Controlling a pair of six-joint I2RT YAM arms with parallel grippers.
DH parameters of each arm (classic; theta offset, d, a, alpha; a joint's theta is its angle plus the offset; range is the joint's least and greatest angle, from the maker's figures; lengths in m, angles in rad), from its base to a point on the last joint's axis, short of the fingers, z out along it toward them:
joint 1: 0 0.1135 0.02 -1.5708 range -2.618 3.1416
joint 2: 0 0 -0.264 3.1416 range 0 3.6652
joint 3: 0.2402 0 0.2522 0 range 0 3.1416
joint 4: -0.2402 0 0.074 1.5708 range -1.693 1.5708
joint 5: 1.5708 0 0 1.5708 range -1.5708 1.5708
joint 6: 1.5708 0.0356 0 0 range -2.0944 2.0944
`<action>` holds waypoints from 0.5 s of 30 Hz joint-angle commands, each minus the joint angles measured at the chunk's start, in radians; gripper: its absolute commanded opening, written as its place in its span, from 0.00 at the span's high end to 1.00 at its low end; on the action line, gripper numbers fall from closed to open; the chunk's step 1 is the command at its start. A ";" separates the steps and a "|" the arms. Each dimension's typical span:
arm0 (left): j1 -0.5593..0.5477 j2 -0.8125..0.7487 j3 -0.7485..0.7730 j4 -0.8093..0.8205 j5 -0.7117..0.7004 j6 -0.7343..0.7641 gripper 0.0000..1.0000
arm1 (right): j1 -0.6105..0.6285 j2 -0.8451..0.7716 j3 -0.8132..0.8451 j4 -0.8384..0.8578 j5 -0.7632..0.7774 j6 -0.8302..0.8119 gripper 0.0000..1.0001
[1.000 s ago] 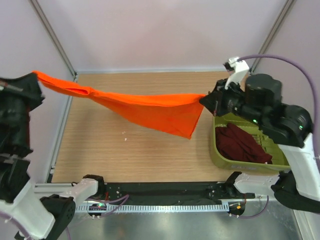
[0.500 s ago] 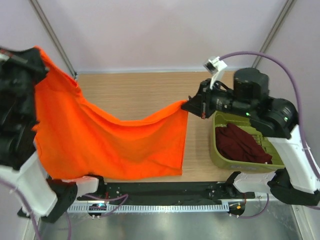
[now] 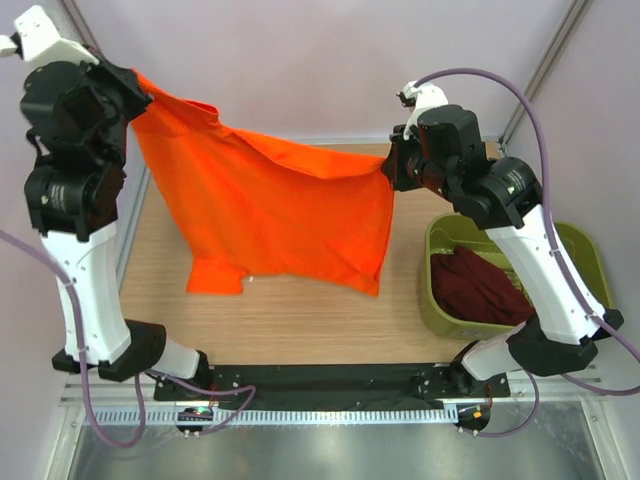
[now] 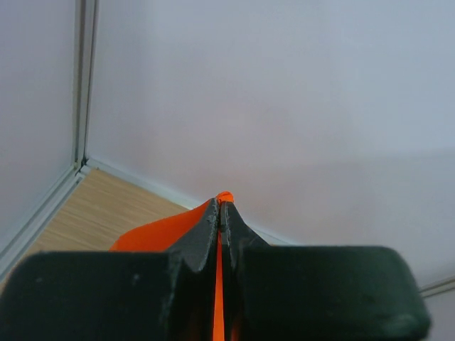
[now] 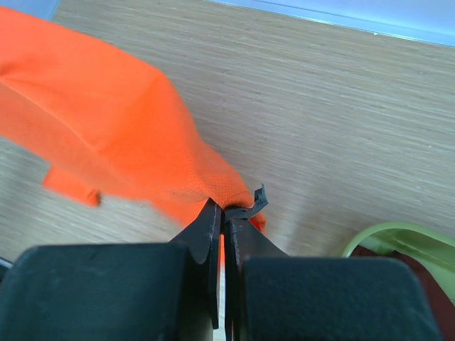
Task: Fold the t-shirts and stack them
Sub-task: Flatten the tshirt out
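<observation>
Here the wooden table (image 3: 300, 320) carries the work area, and the orange t-shirt (image 3: 270, 215) hangs spread above it as a broad sheet between the two arms. The shirt's upper edge sags from the far-left corner across to the right of centre, and one short sleeve hangs at its lower left. Whether the lower hem touches the table cannot be determined. The olive-green tub (image 3: 592, 262) sits at the right edge of the table, beside and below the right arm, apart from the orange cloth. The maroon t-shirt (image 3: 480, 290) lies crumpled inside the tub. The left gripper (image 4: 220, 204) is raised at the far left, jaws clamped on a thin fold of orange cloth that shows between the fingertips. The right gripper (image 5: 222, 211) is likewise clamped on the opposite upper corner, with the cloth trailing away to its left.
</observation>
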 commanded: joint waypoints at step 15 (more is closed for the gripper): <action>-0.002 -0.492 -0.294 0.319 0.121 0.053 1.00 | 0.006 -0.286 -0.014 0.039 -0.377 0.041 0.99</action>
